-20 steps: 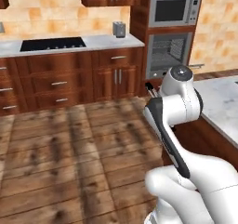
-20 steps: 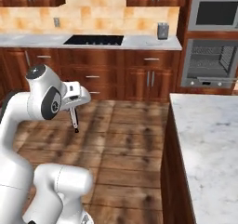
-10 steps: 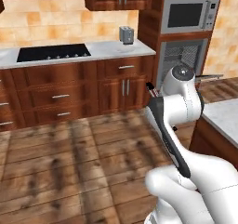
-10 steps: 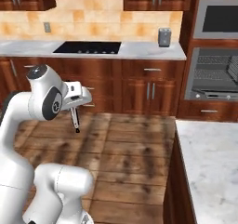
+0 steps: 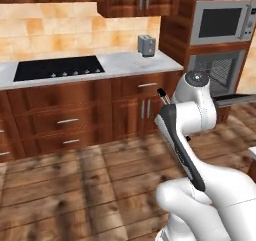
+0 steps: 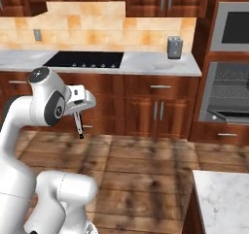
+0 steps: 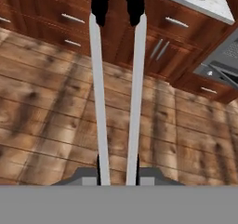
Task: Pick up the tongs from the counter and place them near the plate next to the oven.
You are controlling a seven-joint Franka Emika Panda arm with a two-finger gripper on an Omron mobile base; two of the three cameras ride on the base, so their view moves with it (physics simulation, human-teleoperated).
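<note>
A home kitchen: reddish-brown wooden cabinets (image 6: pixel 146 107) under a marble surface (image 6: pixel 146 63) with a black cooktop (image 6: pixel 85 59), a silver toaster (image 6: pixel 174 47) by the tiled backsplash (image 6: pixel 97 26), a built-in oven (image 6: pixel 228 94) with microwave (image 5: pixel 220 22) above, and plank flooring (image 6: pixel 146 170).

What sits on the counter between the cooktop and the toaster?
Nothing: in the right base view the counter is bare between the cooktop and the toaster.

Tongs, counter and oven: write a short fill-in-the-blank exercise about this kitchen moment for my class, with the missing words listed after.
1. The pincer is shut on the ____.
2. The tongs have two silvery arms ending in ____ tips.
3. The toaster stands on the ____.
4. The black cooktop lies to the ____ of the toaster in both base views.

Missing words: tongs; black; counter; left
</note>
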